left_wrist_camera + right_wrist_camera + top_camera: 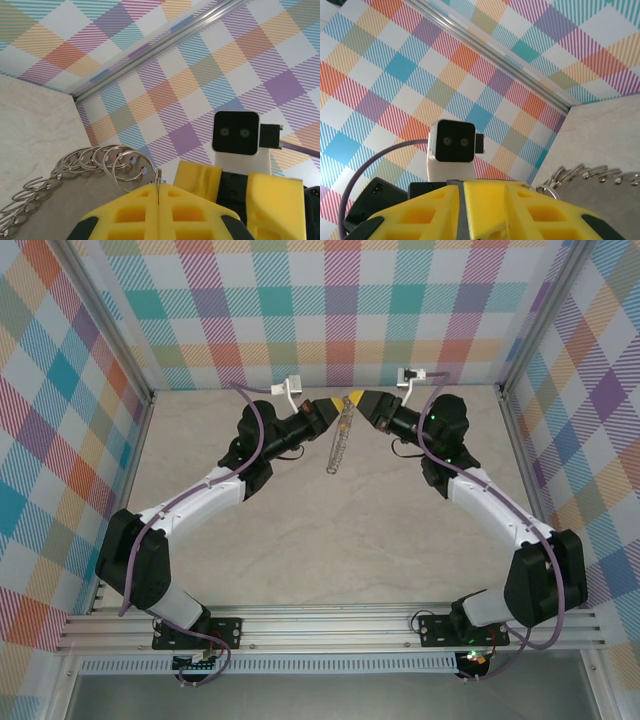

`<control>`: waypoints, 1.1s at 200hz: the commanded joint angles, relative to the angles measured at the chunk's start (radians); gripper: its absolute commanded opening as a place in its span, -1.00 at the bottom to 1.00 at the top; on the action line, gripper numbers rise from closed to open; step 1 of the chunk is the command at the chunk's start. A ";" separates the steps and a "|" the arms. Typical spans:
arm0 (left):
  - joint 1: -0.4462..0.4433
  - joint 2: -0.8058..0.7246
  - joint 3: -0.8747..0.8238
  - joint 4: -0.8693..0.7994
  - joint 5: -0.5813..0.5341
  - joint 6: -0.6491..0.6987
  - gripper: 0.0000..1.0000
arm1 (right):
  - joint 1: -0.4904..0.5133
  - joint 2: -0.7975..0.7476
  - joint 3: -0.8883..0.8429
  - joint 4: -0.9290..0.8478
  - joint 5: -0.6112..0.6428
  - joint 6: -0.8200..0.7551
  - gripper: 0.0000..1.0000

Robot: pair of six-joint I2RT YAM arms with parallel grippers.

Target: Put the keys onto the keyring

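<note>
The keyring [338, 445], a limp chain of silver rings, hangs over the back middle of the table. My left gripper [328, 407] is shut on its top ring. In the left wrist view the yellow jaws [158, 187] pinch one thin ring edge-on, and the rest of the keyring [95, 157] trails away to the left. My right gripper [368, 403] faces it from the right, a finger's width away. It is part open, with nothing held between the fingers [435, 210]. Its fingertips point toward the ring's top.
Checkered walls with aluminium rails [320, 625] close in the beige table [320, 540] on three sides. Both grippers hang near the back wall. The right gripper's fingers [197, 180] stand just behind the left jaws, and the keyring [580, 175] shows at the left.
</note>
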 commanded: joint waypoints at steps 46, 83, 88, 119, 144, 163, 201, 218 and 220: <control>-0.012 -0.044 0.000 0.091 0.038 0.051 -1.00 | -0.008 -0.003 -0.019 0.023 -0.010 -0.005 -0.42; -0.012 -0.043 0.004 0.094 0.040 0.051 -1.00 | -0.007 0.027 -0.028 0.047 -0.032 0.026 -0.43; -0.012 -0.043 0.006 0.094 0.040 0.051 -1.00 | -0.008 0.029 -0.029 0.071 -0.034 0.029 -0.43; -0.014 -0.041 0.008 0.097 0.038 0.052 -1.00 | 0.005 0.044 -0.031 0.091 -0.044 0.037 -0.45; -0.015 -0.042 0.011 0.097 0.037 0.053 -1.00 | 0.013 0.046 -0.033 0.093 -0.048 0.037 -0.46; -0.016 -0.042 0.009 0.096 0.035 0.052 -1.00 | 0.016 0.044 -0.033 0.092 -0.051 0.034 -0.46; -0.016 -0.043 0.009 0.097 0.031 0.054 -1.00 | 0.022 0.034 -0.046 0.093 -0.055 0.033 -0.51; -0.016 -0.041 0.012 0.096 0.029 0.053 -1.00 | 0.022 0.026 -0.054 0.090 -0.054 0.031 -0.56; -0.016 -0.041 0.012 0.096 0.029 0.053 -1.00 | 0.022 0.026 -0.055 0.090 -0.055 0.030 -0.57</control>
